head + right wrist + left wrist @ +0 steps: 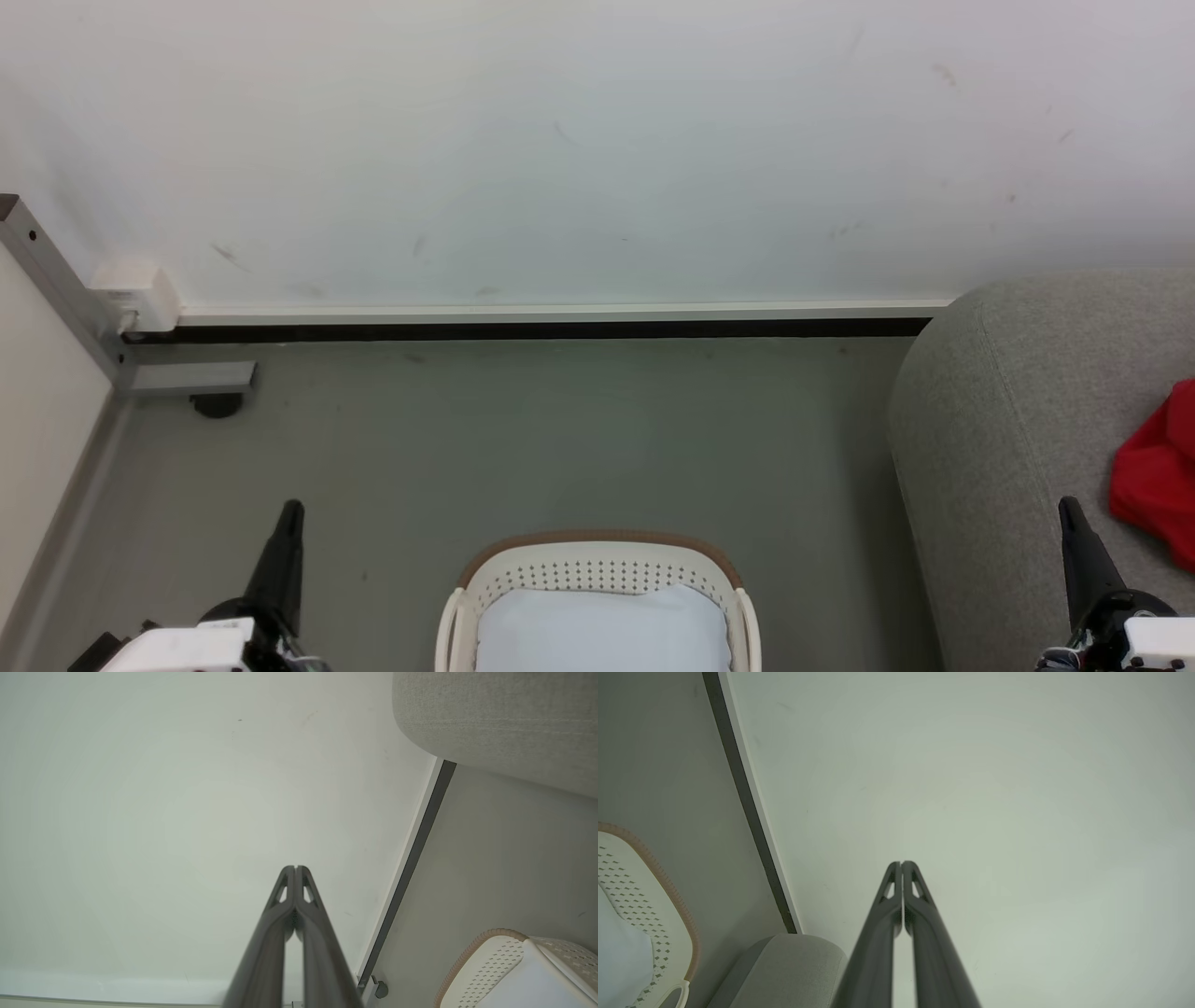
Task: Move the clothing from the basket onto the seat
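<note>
A bright red garment (pixel 1162 476) lies crumpled on the grey sofa (pixel 1008 420) at the far right of the head view, partly cut off by the picture's edge. It rests on the sofa's fabric, outside the basket and well apart from it. The sofa's rounded end reaches back to the white wall (pixel 560 140).

To the left of the sofa, at the bottom middle, a white basket (pixel 597 569) with small holes and a brown rim band stands on the grey floor (pixel 523 439). A pale blue-white cloth (pixel 602 630) lies inside it.

The right gripper (pixel 1067 506) points upward at the lower right, over the sofa and near the red garment but not touching it. The left gripper (pixel 292 509) points upward at the lower left, above the floor beside the basket. In each wrist view the two dark fingers are pressed together at the tips, grasping nothing.

A dark baseboard (pixel 523 329) runs along the foot of the wall. At the far left a metal frame (pixel 187 376) sits on a small black wheel (pixel 217 405).
</note>
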Robot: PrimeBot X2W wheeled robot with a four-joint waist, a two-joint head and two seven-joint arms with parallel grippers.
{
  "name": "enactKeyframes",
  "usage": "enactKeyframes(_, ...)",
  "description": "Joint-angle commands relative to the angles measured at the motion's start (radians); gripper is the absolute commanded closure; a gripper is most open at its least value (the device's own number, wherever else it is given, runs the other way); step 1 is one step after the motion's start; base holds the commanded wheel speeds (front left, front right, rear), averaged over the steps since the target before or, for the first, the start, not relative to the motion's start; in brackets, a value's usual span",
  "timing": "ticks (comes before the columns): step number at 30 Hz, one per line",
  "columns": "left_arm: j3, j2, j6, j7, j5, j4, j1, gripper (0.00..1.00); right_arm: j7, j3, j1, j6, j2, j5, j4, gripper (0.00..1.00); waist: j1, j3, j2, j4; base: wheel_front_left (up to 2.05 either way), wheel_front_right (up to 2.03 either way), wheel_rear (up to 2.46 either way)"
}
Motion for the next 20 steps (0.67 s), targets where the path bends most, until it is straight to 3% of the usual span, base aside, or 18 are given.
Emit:
enactKeyframes(1,0.004,0.002,-0.002,0.005,-0.013,0.001,-0.01,1.0,0.004,-0.004,-0.012,-0.002,-0.008,0.002,-0.004,1.0,-0.0001,0.0,-0.0001,0.0,0.0,0.0,0.0)
enactKeyframes(20,0.003,0.002,-0.002,0.004,-0.013,0.001,-0.009,1.0,0.004,-0.004,-0.012,-0.002,-0.007,0.002,-0.004,1.0,-0.0001,0.0,-0.0001,0.0,0.0,0.0,0.0)
